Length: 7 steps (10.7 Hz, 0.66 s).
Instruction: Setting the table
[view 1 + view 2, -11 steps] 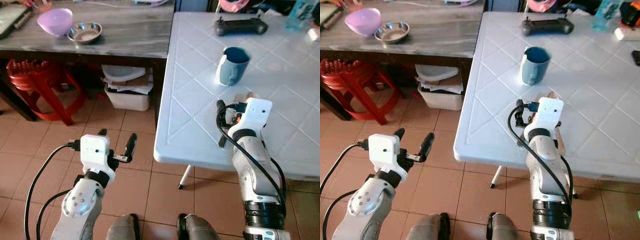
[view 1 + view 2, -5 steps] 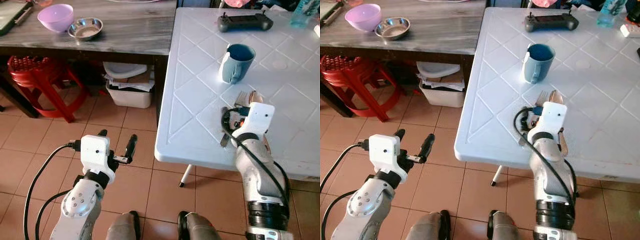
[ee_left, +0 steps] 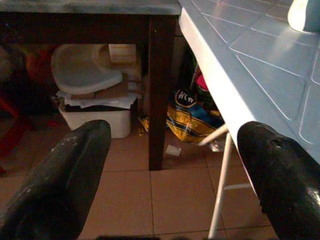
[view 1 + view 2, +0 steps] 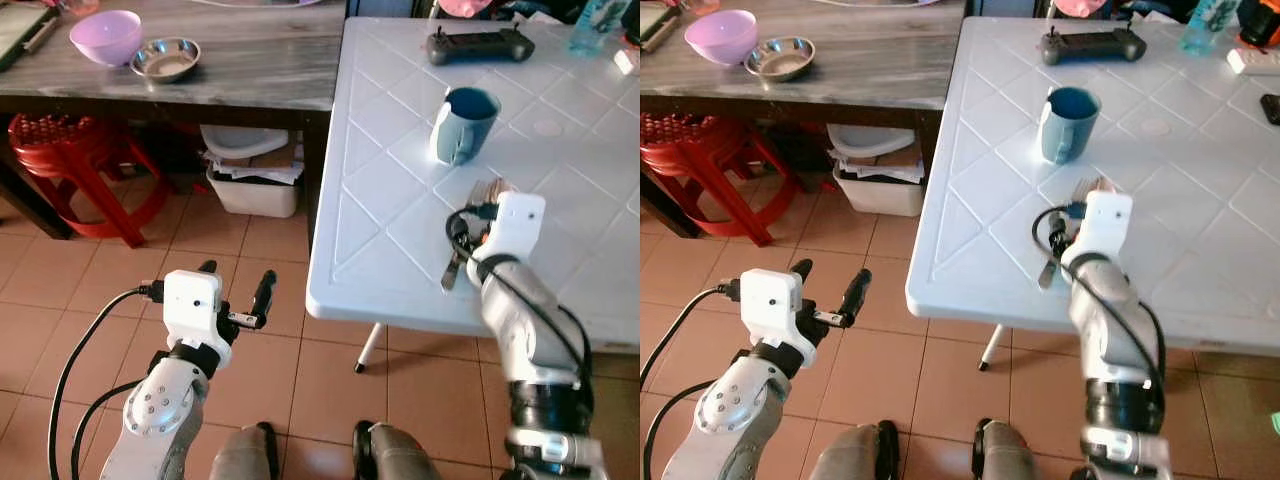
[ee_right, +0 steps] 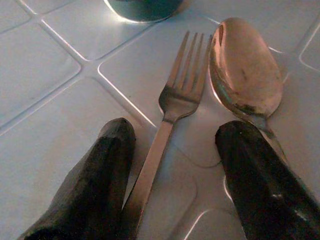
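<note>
On the white table (image 4: 390, 200), the right gripper (image 5: 172, 165) sits low over the cutlery near the near edge, its fingers (image 5: 87, 180) spread apart with the fork (image 5: 172, 105) lying between them and the spoon (image 5: 245, 75) just beside it, the spoon's handle running under or against the other finger. Nothing is gripped; both pieces appear to lie flat on the table, side by side, their heads pointing toward the blue mug (image 4: 463, 125) that stands a little farther in. A black controller (image 4: 478, 44) rests at the far side of the table. The left gripper (image 4: 235, 290) hangs idle over the tiled floor to the left of the table, fingers open and empty. The step in hand looks like picking up the fork for a place setting, and it seems only just begun. The next move probably calls for closing the right gripper's fingers on the fork.
</note>
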{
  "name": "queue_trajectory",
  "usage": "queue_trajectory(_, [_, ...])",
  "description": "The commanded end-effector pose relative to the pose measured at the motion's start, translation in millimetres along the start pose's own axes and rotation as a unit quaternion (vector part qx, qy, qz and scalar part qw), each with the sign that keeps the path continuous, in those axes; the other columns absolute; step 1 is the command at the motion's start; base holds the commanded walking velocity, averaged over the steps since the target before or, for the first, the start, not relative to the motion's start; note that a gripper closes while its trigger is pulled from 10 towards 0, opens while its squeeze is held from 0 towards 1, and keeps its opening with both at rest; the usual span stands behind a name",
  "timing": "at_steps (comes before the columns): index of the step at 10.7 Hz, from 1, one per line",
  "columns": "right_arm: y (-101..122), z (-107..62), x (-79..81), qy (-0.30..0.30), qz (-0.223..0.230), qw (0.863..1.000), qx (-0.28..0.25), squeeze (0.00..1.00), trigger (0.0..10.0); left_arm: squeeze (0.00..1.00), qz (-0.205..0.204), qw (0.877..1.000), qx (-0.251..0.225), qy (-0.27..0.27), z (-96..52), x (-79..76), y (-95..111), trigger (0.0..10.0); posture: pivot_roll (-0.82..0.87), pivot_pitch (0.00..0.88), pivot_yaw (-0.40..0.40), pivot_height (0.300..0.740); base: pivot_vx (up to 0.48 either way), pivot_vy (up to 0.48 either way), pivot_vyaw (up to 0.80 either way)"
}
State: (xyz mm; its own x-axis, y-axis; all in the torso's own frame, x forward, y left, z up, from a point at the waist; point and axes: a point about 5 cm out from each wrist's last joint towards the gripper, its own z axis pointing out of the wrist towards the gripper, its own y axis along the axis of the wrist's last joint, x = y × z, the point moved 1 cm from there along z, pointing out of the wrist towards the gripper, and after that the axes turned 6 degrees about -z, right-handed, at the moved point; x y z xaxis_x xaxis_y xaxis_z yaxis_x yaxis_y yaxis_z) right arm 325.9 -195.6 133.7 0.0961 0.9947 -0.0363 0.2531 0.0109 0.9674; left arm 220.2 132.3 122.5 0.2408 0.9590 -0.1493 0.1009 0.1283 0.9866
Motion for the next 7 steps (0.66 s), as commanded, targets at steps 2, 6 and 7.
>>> queue_trajectory(2, [-27.4, 2.9, 9.3, 0.031, 0.010, 0.997, 0.074, 0.00, 0.0, 0.00, 0.001, 1.000, 0.006, -0.011, -3.7, -2.6, 0.6, 10.0, 0.09, 0.224, 0.051, 0.740, 0.000, 0.000, 0.00])
queue_trajectory(6, [-33.4, 0.0, 9.8, 0.024, 0.013, 0.996, 0.083, 0.00, 0.0, 0.00, 0.004, 1.000, 0.009, -0.012, -4.8, -1.8, 0.1, 10.0, 0.10, 0.226, 0.052, 0.740, 0.000, 0.000, 0.00])
queue_trajectory(7, [-39.3, -4.3, 14.1, 0.026, 0.018, 0.995, 0.092, 0.00, 0.0, 0.00, 0.008, 1.000, 0.009, -0.014, -4.6, -3.1, -0.1, 10.0, 0.09, 0.224, 0.053, 0.740, 0.000, 0.000, 0.00])
